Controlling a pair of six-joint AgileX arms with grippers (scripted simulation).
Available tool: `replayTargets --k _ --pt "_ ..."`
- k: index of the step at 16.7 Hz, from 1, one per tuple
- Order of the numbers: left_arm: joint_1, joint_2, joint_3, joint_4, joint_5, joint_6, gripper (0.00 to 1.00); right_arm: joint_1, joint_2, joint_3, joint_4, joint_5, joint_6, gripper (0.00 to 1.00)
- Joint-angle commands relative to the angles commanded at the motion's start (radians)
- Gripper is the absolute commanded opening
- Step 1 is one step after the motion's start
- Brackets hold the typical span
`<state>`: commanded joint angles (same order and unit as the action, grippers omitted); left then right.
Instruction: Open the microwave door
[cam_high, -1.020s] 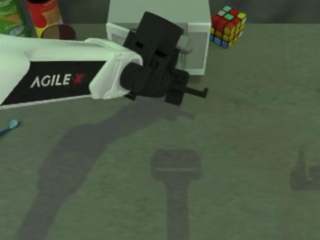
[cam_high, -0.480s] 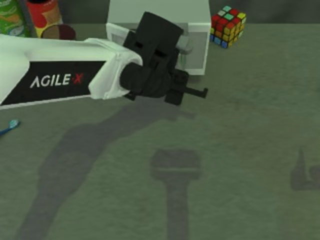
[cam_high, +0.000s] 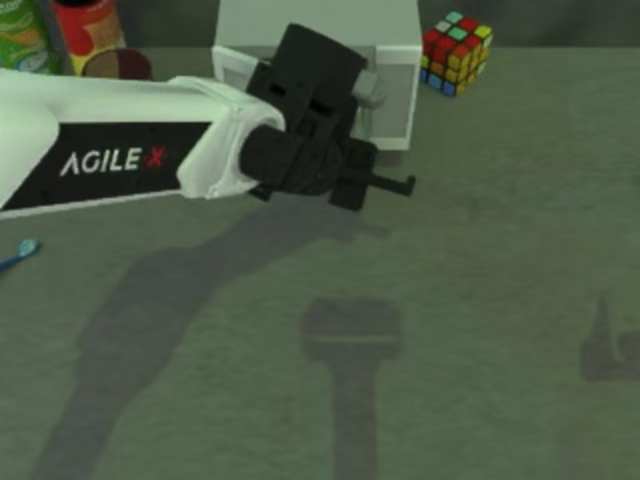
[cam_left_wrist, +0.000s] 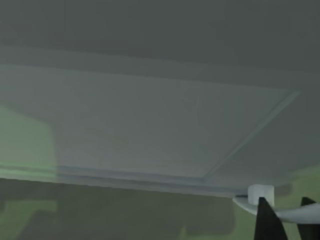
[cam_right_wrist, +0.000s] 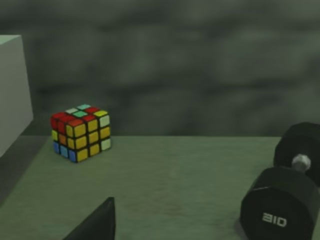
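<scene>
Top view showed the microwave (cam_high: 385, 50) at the table's far edge, its door (cam_high: 240, 70) partly swung out, my left gripper (cam_left_wrist: 285, 220) pinching the handle (cam_left_wrist: 272, 207), opening unfinished, right arm parked.

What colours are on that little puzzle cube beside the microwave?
The cube shows red, yellow, orange, blue, green and white squares; clearest in the right wrist view.

"AGILE·X" in white on black panel of left arm (cam_high: 115, 160), top view. "310" in pale digits on end of black dumbbell (cam_right_wrist: 280, 205), right wrist view. Print on green can (cam_high: 22, 35) and red jar (cam_high: 90, 30): can't read.
</scene>
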<state>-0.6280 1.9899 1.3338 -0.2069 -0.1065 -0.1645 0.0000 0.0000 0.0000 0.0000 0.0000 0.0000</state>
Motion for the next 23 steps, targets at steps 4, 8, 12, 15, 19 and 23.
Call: replayTargets --k 4,8,12,15,19,23 --pt "-0.004 -0.004 -0.008 0.002 0.015 0.006 0.0 0.0 0.0 0.0 0.0 0.0 0.0 1.0" --pt "0.012 -0.023 -0.034 0.015 0.034 0.04 0.0 0.0 0.0 0.0 0.0 0.0 0.0 1.0" --pt "0.013 -0.024 -0.035 0.015 0.035 0.041 0.0 0.0 0.0 0.0 0.0 0.0 0.0 1.0" --pt "0.013 -0.024 -0.035 0.015 0.035 0.041 0.0 0.0 0.0 0.0 0.0 0.0 0.0 1.0" --pt "0.013 -0.024 -0.035 0.015 0.035 0.041 0.0 0.0 0.0 0.0 0.0 0.0 0.0 1.0" --pt "0.013 -0.024 -0.035 0.015 0.035 0.041 0.0 0.0 0.0 0.0 0.0 0.0 0.0 1.0"
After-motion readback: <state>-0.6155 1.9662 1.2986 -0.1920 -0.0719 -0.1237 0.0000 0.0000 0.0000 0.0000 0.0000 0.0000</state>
